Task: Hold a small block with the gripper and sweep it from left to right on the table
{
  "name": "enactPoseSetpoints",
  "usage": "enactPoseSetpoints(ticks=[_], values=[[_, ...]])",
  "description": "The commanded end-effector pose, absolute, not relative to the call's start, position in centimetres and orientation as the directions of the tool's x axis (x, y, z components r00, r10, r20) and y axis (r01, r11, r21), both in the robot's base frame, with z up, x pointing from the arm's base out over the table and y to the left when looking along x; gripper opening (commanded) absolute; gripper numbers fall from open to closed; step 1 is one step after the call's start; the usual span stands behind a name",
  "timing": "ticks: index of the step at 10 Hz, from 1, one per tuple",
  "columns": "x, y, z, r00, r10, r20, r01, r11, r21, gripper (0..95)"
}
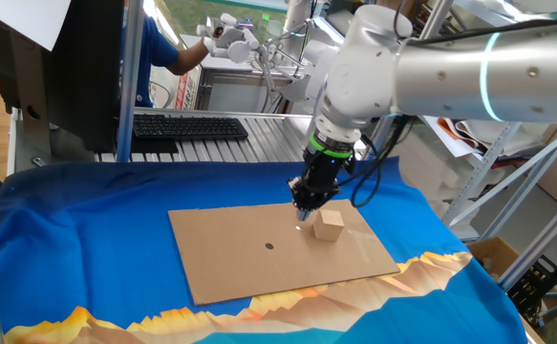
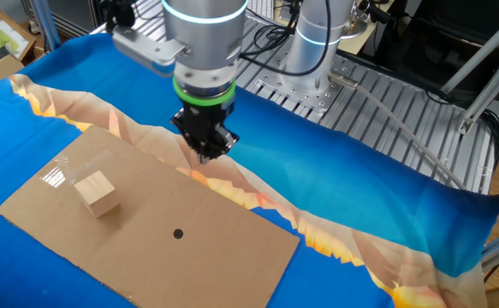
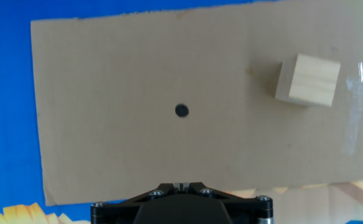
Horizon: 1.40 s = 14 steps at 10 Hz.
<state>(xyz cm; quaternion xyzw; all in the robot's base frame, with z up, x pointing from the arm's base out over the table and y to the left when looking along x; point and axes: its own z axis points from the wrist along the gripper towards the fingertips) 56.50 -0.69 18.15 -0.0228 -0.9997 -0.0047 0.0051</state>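
Note:
The small block (image 1: 330,225) is a tan cube that lies free on the brown cardboard sheet (image 1: 240,258) of the blue-cloth table (image 1: 87,248). My gripper (image 1: 304,210) hangs above the sheet's near half, just left of the block and apart from it. Its jaws are together and hold nothing. In the other fixed view the block (image 2: 96,193) sits at the sheet's left end and the gripper (image 2: 206,154) is above the far half. In the hand view the block (image 3: 307,79) is at the upper right, and the gripper (image 3: 181,185) is at the bottom.
A tiny dark dot (image 1: 269,246) marks the sheet's middle. Behind the table a grey metal bench (image 2: 386,94) carries a black keyboard (image 1: 187,126). A white many-jointed robot hand (image 1: 225,36) and a person in blue (image 1: 163,48) are further back. A cardboard box (image 1: 493,256) stands at the right.

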Motion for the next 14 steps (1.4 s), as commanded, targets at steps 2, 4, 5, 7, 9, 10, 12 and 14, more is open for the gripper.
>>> enactPoseSetpoints(ticks=[2,4,5,7,9,10,12,14], values=[[57.2,-1.0,18.4,-0.999,0.038,0.011,0.038,0.999,0.002,0.0],[57.9,-1.4,18.5,-1.0,0.028,0.006,0.028,1.0,-0.012,0.0],[58.5,-1.6,18.5,-1.0,0.023,0.006,0.023,1.0,-0.012,0.0],[59.2,-1.9,18.4,-1.0,0.016,0.004,0.016,1.0,-0.015,0.0],[59.7,-2.1,18.3,-1.0,0.011,0.003,0.01,1.0,-0.013,0.0],[59.7,-2.1,18.3,-1.0,0.009,0.003,0.009,1.0,-0.012,0.0],[59.7,-2.1,18.3,-1.0,0.003,0.005,0.003,1.0,-0.011,0.0],[59.7,-2.1,18.3,-1.0,0.005,0.003,0.005,0.999,-0.035,0.0]])
